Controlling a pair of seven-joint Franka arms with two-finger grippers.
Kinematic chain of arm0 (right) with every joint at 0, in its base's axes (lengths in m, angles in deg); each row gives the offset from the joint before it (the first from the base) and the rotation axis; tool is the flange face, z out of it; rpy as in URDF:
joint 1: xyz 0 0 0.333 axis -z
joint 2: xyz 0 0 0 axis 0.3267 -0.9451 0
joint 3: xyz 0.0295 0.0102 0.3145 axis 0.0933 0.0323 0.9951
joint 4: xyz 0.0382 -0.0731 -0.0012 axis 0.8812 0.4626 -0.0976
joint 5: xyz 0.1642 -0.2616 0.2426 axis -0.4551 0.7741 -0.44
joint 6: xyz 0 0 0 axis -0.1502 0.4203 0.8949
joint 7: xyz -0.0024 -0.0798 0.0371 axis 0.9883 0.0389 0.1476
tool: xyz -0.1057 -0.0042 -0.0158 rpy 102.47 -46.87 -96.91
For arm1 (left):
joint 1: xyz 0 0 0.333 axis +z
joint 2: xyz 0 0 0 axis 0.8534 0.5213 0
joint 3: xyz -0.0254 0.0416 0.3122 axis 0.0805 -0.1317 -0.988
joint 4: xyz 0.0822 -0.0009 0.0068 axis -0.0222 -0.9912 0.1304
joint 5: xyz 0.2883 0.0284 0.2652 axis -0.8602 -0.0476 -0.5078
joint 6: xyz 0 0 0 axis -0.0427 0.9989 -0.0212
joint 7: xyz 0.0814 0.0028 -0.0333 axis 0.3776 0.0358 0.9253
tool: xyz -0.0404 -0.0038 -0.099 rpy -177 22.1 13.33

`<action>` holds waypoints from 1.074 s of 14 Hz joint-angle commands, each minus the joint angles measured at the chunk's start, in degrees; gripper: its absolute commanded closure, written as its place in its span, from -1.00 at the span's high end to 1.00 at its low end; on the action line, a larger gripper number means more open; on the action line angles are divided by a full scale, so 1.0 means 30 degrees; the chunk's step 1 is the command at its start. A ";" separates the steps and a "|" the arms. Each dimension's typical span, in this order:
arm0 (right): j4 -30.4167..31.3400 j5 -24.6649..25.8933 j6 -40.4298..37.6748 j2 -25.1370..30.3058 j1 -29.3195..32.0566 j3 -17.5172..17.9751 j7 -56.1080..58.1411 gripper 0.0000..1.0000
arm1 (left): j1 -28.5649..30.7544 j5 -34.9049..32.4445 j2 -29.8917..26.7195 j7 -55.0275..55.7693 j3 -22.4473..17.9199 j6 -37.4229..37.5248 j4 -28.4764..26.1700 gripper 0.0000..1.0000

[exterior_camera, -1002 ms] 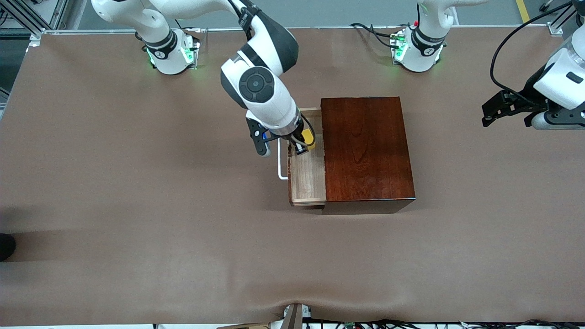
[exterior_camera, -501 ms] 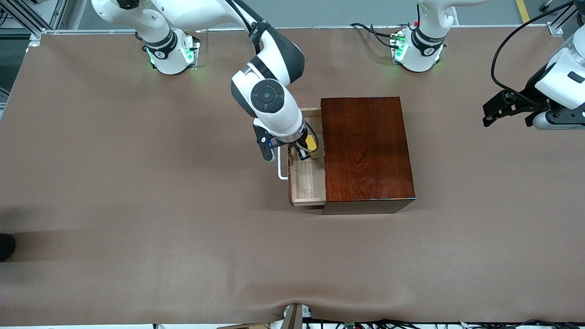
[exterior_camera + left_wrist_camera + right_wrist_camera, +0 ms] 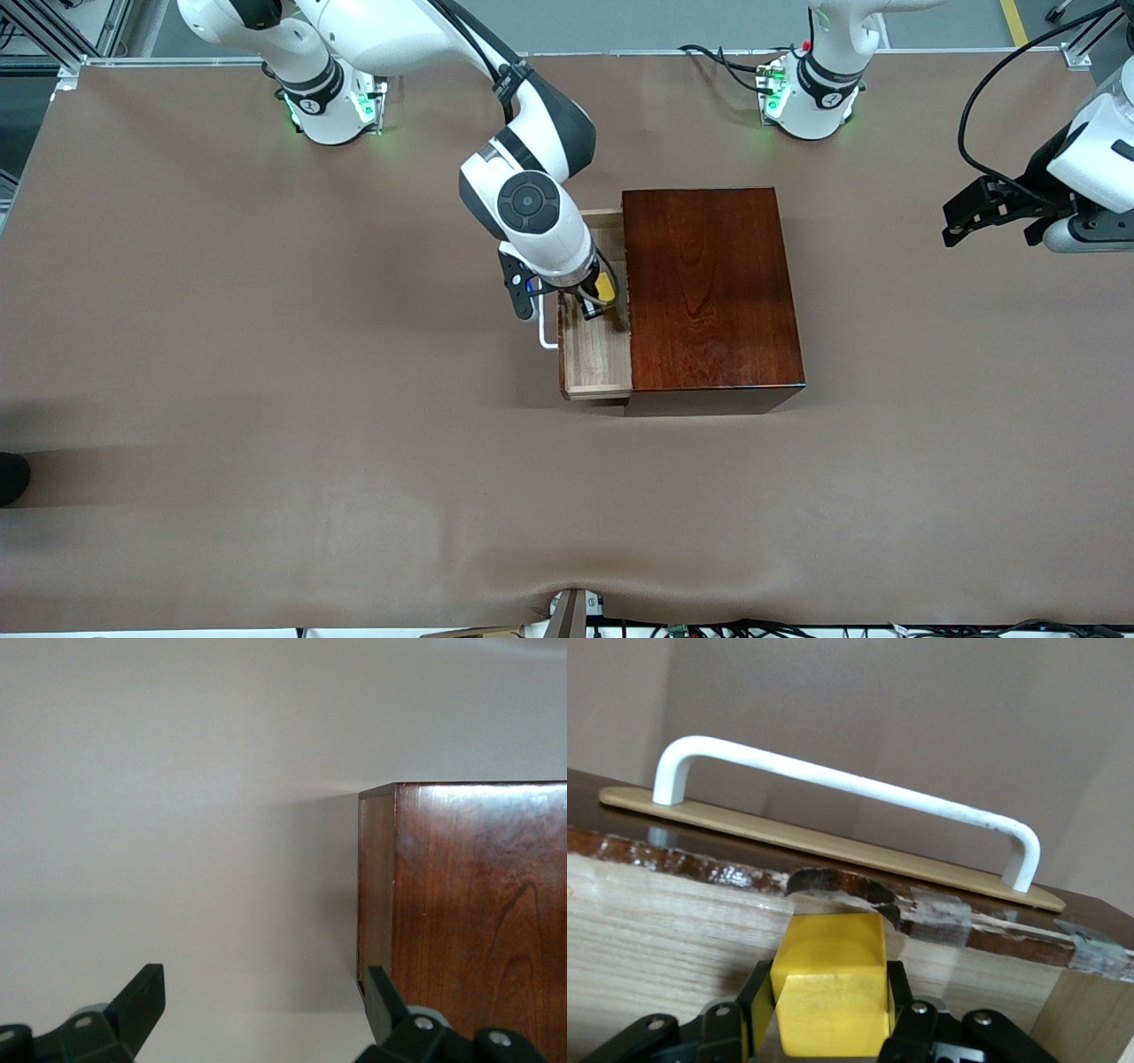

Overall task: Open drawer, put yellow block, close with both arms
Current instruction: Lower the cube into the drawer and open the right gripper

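The drawer (image 3: 596,354) stands pulled out of the dark reddish-brown box (image 3: 709,292), its white handle (image 3: 543,326) toward the right arm's end of the table. My right gripper (image 3: 595,299) reaches down into the open tray, shut on the yellow block (image 3: 605,285). In the right wrist view the yellow block (image 3: 829,981) sits squeezed between the black fingers (image 3: 897,1003), low over the pale wood floor (image 3: 664,921), with the handle (image 3: 850,796) facing it. My left gripper (image 3: 957,223) hangs open over bare table at the left arm's end; in its wrist view the left gripper (image 3: 264,1003) holds nothing.
The wooden box (image 3: 469,904) shows one corner in the left wrist view. The brown table cover (image 3: 266,399) stretches wide around the box. Cables (image 3: 726,66) lie by the left arm's base.
My right gripper has carried the yellow block lower and toward the front camera, down into the open drawer. The left arm has drifted slightly outward.
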 commanded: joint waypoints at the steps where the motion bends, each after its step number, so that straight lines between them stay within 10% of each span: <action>1: -0.0260 0.0527 0.0057 -0.0265 -0.0336 -0.0191 -0.0535 -1.00 | 0.0241 0.0258 -0.0162 -0.0275 0.0159 0.0252 0.0106 1.00; 2: -0.0319 0.0441 0.0027 -0.0236 -0.0104 -0.0162 -0.0419 0.42 | 0.0241 0.0258 -0.0162 -0.0275 0.0159 0.0252 0.0105 1.00; 3: -0.0406 0.0324 -0.0176 -0.0178 -0.0015 -0.0162 -0.0447 0.99 | 0.0241 0.0258 -0.0162 -0.0188 0.0159 0.0252 0.0105 1.00; 15: -0.4977 0.0235 -0.7469 0.0638 0.1797 -0.0016 -0.0418 1.00 | 0.0270 0.0258 -0.0075 -0.0128 0.0189 0.0163 0.0135 1.00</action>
